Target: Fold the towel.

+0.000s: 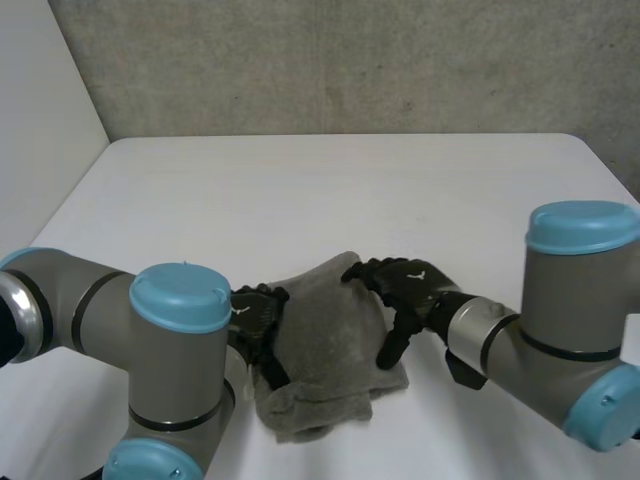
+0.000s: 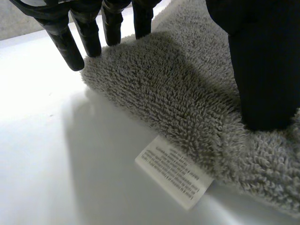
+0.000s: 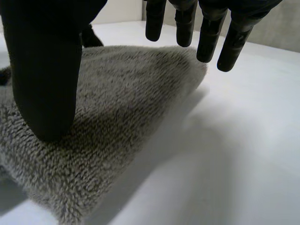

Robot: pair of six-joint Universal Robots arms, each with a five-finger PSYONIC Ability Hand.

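Observation:
A grey towel [image 1: 325,345] lies bunched in a small thick bundle near the table's front edge. My left hand [image 1: 258,315] sits at its left edge and my right hand [image 1: 405,290] at its right edge, both open with straight fingers. In the left wrist view the left hand [image 2: 63,40] holds its fingertips at the towel's [image 2: 187,93] rounded fold while its thumb rests on the pile. A white care label [image 2: 173,171] sticks out from under that fold. In the right wrist view the right hand [image 3: 44,70] has its thumb down on the towel [image 3: 117,108], with its fingertips hovering past the towel's corner.
The white table [image 1: 330,190] stretches bare behind the towel to a grey wall. Both grey arms with light-blue caps flank the towel at the front, the left elbow [image 1: 180,330] and the right elbow [image 1: 580,290] close to the bundle.

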